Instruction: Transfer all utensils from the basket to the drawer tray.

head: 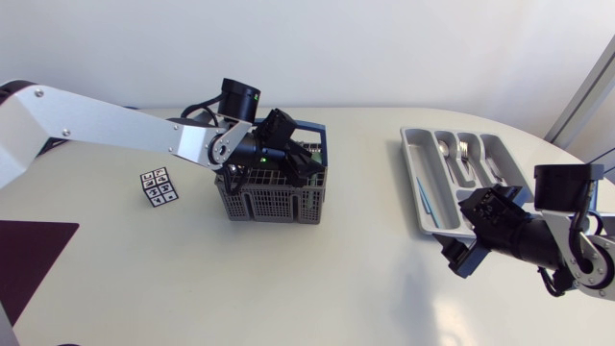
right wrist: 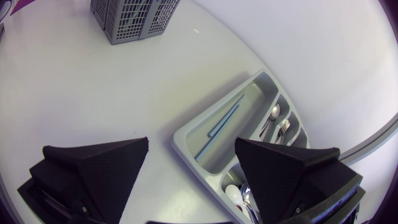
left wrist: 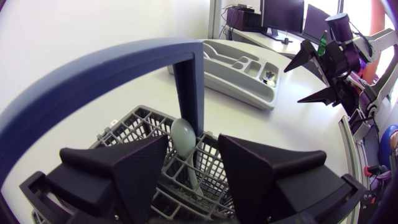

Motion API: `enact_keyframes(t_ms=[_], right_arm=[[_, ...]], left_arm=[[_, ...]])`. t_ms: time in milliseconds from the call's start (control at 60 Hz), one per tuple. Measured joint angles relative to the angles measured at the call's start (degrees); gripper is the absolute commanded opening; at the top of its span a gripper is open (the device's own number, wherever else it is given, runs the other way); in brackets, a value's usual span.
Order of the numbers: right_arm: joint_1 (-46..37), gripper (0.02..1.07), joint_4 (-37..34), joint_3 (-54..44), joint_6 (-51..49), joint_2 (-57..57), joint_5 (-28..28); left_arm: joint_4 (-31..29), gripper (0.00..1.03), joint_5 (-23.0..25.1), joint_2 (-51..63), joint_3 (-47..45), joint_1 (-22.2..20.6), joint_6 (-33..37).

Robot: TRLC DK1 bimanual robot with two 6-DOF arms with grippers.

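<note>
A grey mesh basket [head: 274,197] with a blue handle [left wrist: 186,81] stands left of the table's middle. My left gripper [head: 288,159] is lowered into its top. In the left wrist view the gripper [left wrist: 194,158] is open, with a pale green spoon [left wrist: 184,140] upright between its fingers and a small gap on each side. The grey drawer tray [head: 415,183] lies at the right and holds two blue sticks [head: 426,202], spoons and forks [head: 463,154]. By the tray's near corner my right gripper [head: 464,235] is open and holds nothing. The right wrist view looks down over the tray [right wrist: 186,134] and the basket [right wrist: 134,15].
A small marker cube [head: 159,187] sits left of the basket. A dark purple mat [head: 29,255] covers the near left corner. Bare white tabletop lies between basket and tray.
</note>
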Motion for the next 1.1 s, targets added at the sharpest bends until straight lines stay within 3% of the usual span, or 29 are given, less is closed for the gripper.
enact_keyframes(t_ms=[583, 750, 1100], right_arm=[[0.00, 1.02, 1.88, -0.72, -0.02, 1.64, -0.02], [0.00, 1.02, 2.40, -0.76, -0.02, 1.92, -0.02], [0.50, 1.02, 3.04, -0.76, -0.02, 2.34, 0.02]], left_arm=[[2.73, 0.24, 2.38, 0.85, 0.17, 0.35, 0.02], [3.54, 0.04, 4.26, 0.85, 0.17, 1.01, 0.04], [4.46, 0.04, 6.16, 0.83, 0.11, 1.36, -0.24]])
